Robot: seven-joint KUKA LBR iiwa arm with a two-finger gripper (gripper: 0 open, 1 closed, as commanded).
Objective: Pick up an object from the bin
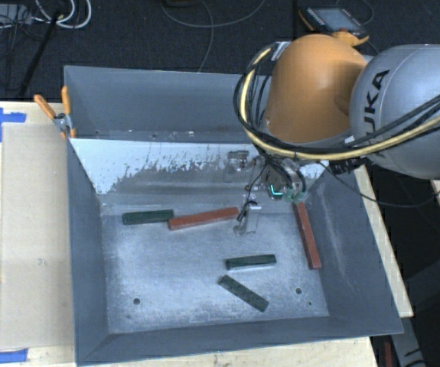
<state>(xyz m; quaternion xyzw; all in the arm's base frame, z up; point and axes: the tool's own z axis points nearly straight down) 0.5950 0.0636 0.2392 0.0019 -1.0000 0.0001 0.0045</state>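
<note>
My gripper hangs low in the middle of the bin, under the orange cover. Its fingertips stand at the right end of a red-brown flat bar that lies across the bin's middle. A dark green bar lies just left of that red-brown bar, end to end with it. Another red-brown bar rests along the right wall, right of the gripper. Below the gripper lie two more dark green bars, one level and one slanted.
The arm with its orange cover and looped cables overhangs the bin's upper right. The bin's front left floor holds only grey speckled metal.
</note>
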